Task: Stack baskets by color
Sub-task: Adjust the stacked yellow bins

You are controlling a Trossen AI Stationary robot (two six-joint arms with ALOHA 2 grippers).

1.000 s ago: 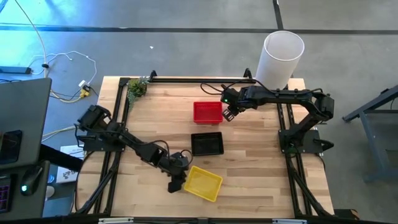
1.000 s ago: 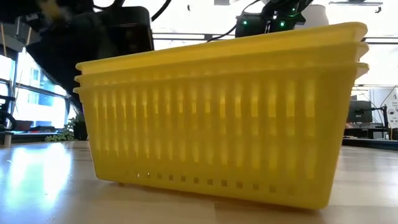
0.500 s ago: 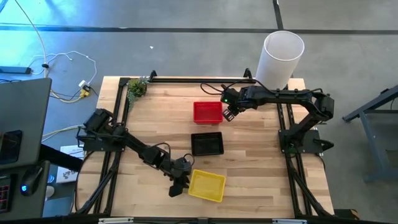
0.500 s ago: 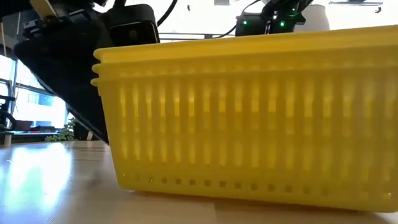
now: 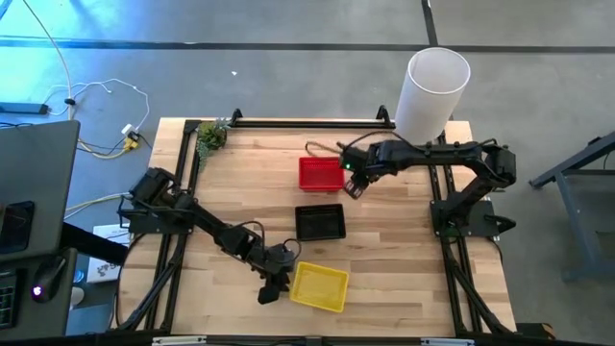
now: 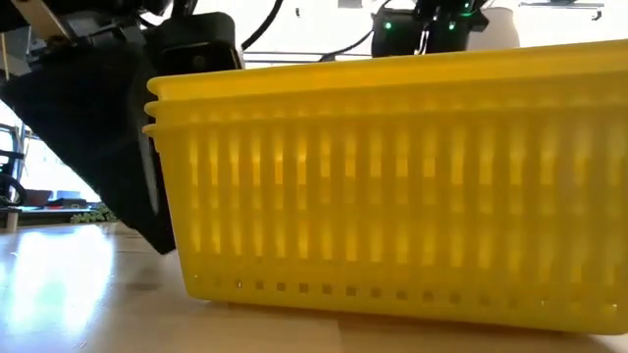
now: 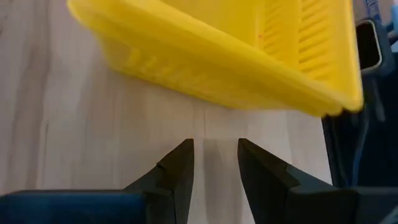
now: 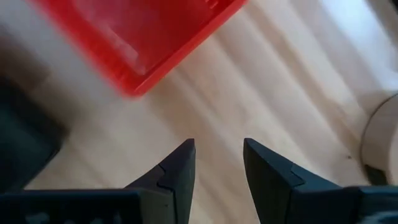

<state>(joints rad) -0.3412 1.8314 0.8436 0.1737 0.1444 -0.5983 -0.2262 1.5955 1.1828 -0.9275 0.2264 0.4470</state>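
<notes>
Right end effector (image 5: 355, 185) shifted; yellow baskets (image 6: 392, 186) cropped.

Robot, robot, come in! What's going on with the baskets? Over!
Left pincer open, empty, beside yellow basket stack. Right pincer open, empty, by red baskets. Black baskets between them. Nothing in the way.

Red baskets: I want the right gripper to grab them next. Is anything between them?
Nothing visible. The right gripper, open and empty, hangs just off the red baskets' edge, with only bare table in the gap.
</notes>
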